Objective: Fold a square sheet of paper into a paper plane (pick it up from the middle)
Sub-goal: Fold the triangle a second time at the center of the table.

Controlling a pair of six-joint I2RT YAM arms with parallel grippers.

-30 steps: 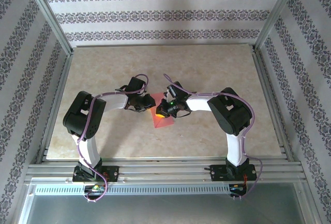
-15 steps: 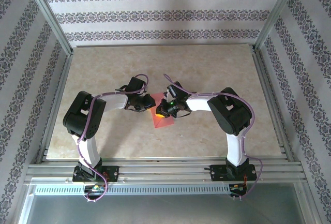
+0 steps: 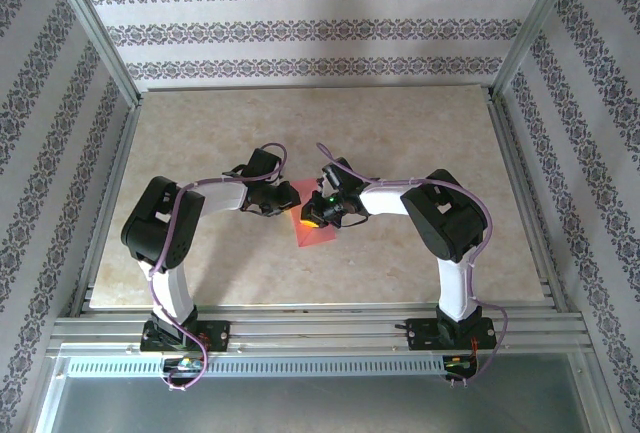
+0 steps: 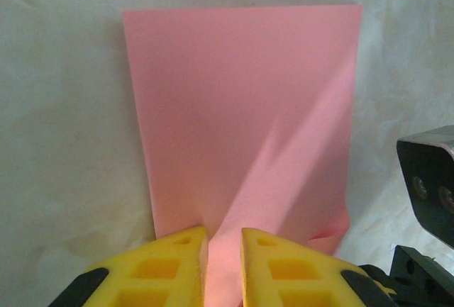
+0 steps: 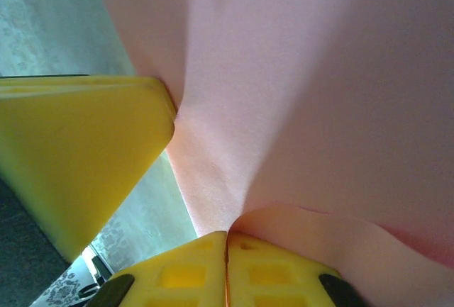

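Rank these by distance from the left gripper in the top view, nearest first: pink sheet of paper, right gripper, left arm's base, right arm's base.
From the left gripper:
1. pink sheet of paper: under its parted fingers, spreading to its right.
2. right gripper: just to the right, on the same sheet.
3. left arm's base: near edge, left side.
4. right arm's base: near edge, right side.

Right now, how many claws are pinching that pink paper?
1. The left claw is part open over the square sheet of paper; the right claw pinches it from the right.
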